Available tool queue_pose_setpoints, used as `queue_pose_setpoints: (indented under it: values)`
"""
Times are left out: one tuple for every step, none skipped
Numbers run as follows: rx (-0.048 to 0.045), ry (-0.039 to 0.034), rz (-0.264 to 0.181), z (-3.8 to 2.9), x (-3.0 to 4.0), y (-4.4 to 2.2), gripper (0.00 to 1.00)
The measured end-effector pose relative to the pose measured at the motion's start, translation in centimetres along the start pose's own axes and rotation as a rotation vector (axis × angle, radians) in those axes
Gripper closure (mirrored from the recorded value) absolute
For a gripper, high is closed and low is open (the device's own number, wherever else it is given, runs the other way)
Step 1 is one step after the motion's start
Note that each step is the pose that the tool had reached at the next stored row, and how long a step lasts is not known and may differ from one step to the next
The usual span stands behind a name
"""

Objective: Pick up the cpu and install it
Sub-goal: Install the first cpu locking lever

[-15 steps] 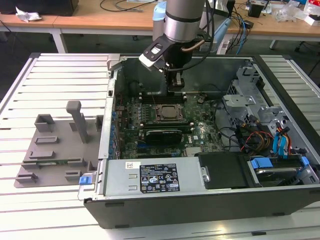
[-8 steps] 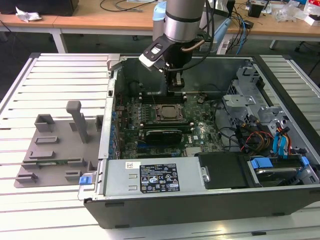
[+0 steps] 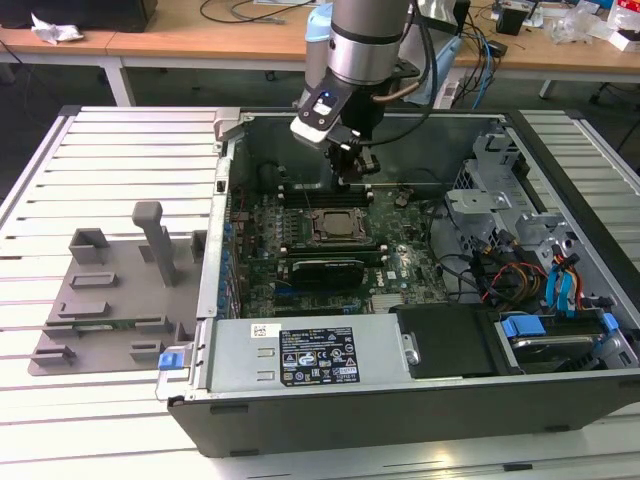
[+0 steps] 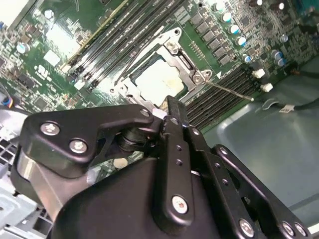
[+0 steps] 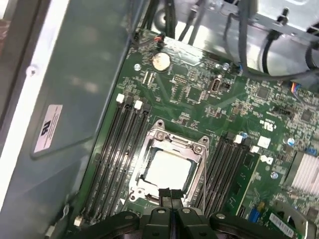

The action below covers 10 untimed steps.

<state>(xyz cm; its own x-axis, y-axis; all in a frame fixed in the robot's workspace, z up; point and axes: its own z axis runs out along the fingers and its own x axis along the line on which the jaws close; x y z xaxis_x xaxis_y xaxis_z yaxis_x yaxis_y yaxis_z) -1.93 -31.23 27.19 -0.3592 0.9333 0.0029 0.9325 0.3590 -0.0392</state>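
Sitting flat in its socket frame (image 5: 169, 164), the silvery-white cpu (image 5: 167, 171) lies below the closed, empty gripper (image 5: 170, 196).

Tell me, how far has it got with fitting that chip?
The cpu already lies in the socket frame on the motherboard. The gripper is shut and holds nothing, just above the socket's edge. The frame's lever is still raised, so the chip appears placed, not yet clamped.
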Motion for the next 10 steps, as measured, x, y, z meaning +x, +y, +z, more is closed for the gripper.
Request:
queue_pose_setpoints:
  values:
    - [0.0000,-0.0005,-0.011,0.00,0.00,0.00,0.89]
    - [0.0002,-0.0025,-0.064,0.00,0.00,0.00,0.89]
    - [0.0003,-0.0030,-0.076,0.00,0.00,0.00,0.89]
    - [0.0003,-0.0036,-0.089,0.00,0.00,0.00,0.89]
    - [0.0004,-0.0047,-0.120,0.00,0.00,0.00,0.89]
    - [0.0004,-0.0056,-0.144,0.00,0.00,0.00,0.89]
    - [0.0005,-0.0065,-0.165,0.00,0.00,0.00,0.89]
    - [0.0005,-0.0070,-0.178,0.00,0.00,0.00,0.89]
    - [0.0006,-0.0076,-0.195,0.00,0.00,0.00,0.89]
    - [0.0006,-0.0083,-0.212,0.00,0.00,0.00,0.89]
